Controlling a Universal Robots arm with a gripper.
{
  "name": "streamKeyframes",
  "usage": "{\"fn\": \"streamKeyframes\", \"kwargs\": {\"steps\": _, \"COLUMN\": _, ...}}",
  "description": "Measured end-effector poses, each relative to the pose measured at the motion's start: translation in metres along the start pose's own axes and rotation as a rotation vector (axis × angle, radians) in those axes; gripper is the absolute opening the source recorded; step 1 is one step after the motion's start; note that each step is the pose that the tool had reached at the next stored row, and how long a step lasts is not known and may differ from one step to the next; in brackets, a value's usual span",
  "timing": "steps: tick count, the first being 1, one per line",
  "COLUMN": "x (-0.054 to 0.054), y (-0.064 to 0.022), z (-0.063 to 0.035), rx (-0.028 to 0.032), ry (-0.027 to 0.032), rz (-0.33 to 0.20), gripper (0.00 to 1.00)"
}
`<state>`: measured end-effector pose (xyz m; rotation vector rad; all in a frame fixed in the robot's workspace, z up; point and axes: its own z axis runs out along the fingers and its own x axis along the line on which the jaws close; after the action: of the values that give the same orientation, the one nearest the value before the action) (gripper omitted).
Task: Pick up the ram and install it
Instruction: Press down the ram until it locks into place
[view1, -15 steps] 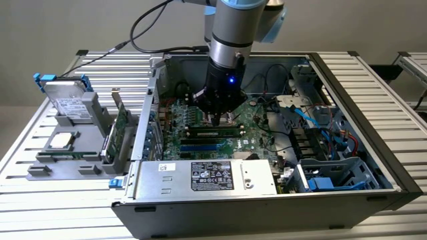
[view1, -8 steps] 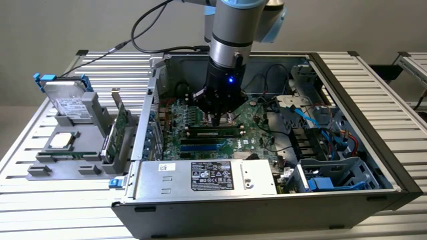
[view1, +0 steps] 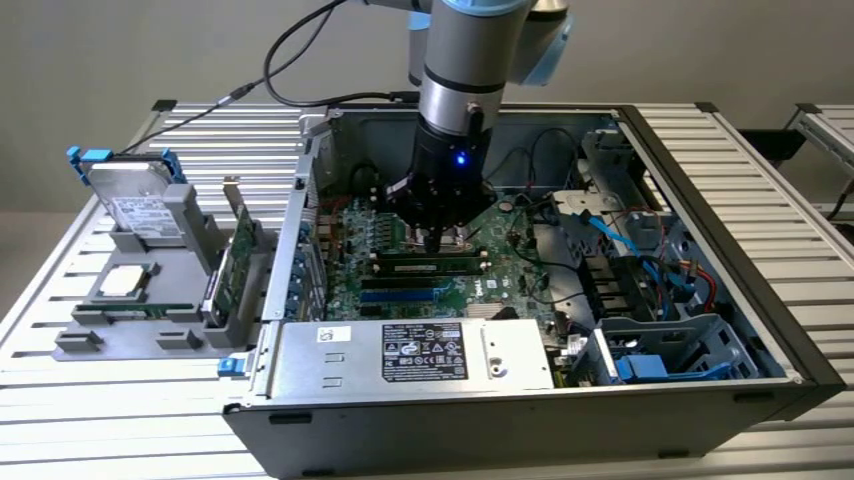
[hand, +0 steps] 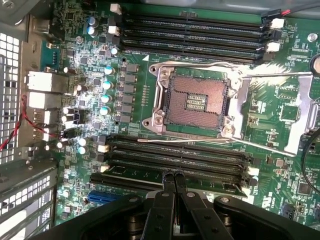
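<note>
The ram (view1: 427, 266), a narrow green stick with a row of black chips, stands in a memory slot of the motherboard (view1: 501, 285) inside the open computer case. In the wrist view its top edge is a thin green strip (hand: 145, 173) along one of the black slots. My gripper (view1: 435, 240) hangs straight above the stick's middle. Its two black fingers (hand: 165, 200) are shut against each other, side by side along the stick's length. Their tips (hand: 174, 175) are at the ram's top edge, and I cannot tell whether they touch it.
The open CPU socket (hand: 195, 100) lies between two banks of memory slots. A power supply (view1: 414, 355) fills the case's front, and blue cables (view1: 607, 235) run at the exterior view's right. Outside the case, a grey holder (view1: 94, 330) carries a hard drive (view1: 134, 200) and a green expansion card (view1: 242, 265).
</note>
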<state>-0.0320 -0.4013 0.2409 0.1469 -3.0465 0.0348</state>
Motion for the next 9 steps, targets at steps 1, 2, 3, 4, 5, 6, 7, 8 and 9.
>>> {"fn": "streamKeyframes", "kwargs": {"steps": 1, "x": 0.0000, "y": 0.0000, "z": -0.0001, "rx": 0.0015, "ry": 0.0001, "rz": 0.005, "gripper": 0.10}}
{"fn": "streamKeyframes", "kwargs": {"steps": 2, "x": 0.0000, "y": 0.0000, "z": -0.0001, "rx": 0.0029, "ry": 0.0002, "rz": 0.010, "gripper": 0.10}}
{"fn": "streamKeyframes", "kwargs": {"steps": 3, "x": 0.0000, "y": 0.0000, "z": -0.0002, "rx": 0.0043, "ry": 0.0003, "rz": 0.015, "gripper": 0.10}}
{"fn": "streamKeyframes", "kwargs": {"steps": 4, "x": 0.0000, "y": 0.0000, "z": -0.0002, "rx": 0.0057, "ry": 0.0004, "rz": 0.020, "gripper": 0.10}}
{"fn": "streamKeyframes", "kwargs": {"steps": 5, "x": 0.0001, "y": 0.0000, "z": -0.0003, "rx": 0.0071, "ry": 0.0005, "rz": 0.025, "gripper": 0.10}}
{"fn": "streamKeyframes", "kwargs": {"steps": 6, "x": 0.0001, "y": 0.0000, "z": -0.0003, "rx": 0.0082, "ry": 0.0004, "rz": 0.030, "gripper": 0.10}}
{"fn": "streamKeyframes", "kwargs": {"steps": 7, "x": 0.0001, "y": -0.0001, "z": -0.0004, "rx": 0.0095, "ry": 0.0002, "rz": 0.036, "gripper": 0.10}}
{"fn": "streamKeyframes", "kwargs": {"steps": 8, "x": 0.0001, "y": 0.0000, "z": -0.0004, "rx": 0.0100, "ry": -0.0004, "rz": 0.043, "gripper": 0.10}}
{"fn": "streamKeyframes", "kwargs": {"steps": 9, "x": 0.0001, "y": 0.0000, "z": -0.0004, "rx": 0.0104, "ry": -0.0012, "rz": 0.049, "gripper": 0.10}}
